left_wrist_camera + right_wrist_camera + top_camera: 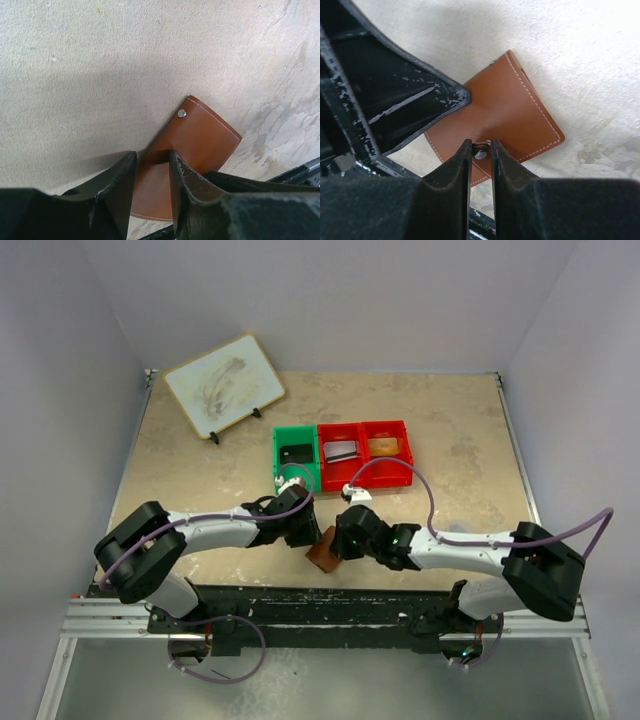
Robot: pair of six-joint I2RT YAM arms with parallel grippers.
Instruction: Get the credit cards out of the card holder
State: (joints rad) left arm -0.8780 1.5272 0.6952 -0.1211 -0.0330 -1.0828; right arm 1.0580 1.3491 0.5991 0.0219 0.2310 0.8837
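The card holder (322, 556), a flat brown leather wallet with pale stitching, lies folded shut on the table near the front edge. My right gripper (481, 147) is shut on its little side tab, with the metal snap showing between the jaws. My left gripper (150, 157) has its jaws apart, the tips down on the opposite end of the card holder (205, 137) and leather showing in the gap. One left finger (455, 97) rests on the leather (515, 110) in the right wrist view. No credit cards show; they are hidden.
Behind the arms stand a green bin (297, 455) and two red bins (340, 450), (387, 445), each with something in it. A pale board (224, 385) leans on a stand at the back left. The metal rail (330, 618) runs close in front of the holder.
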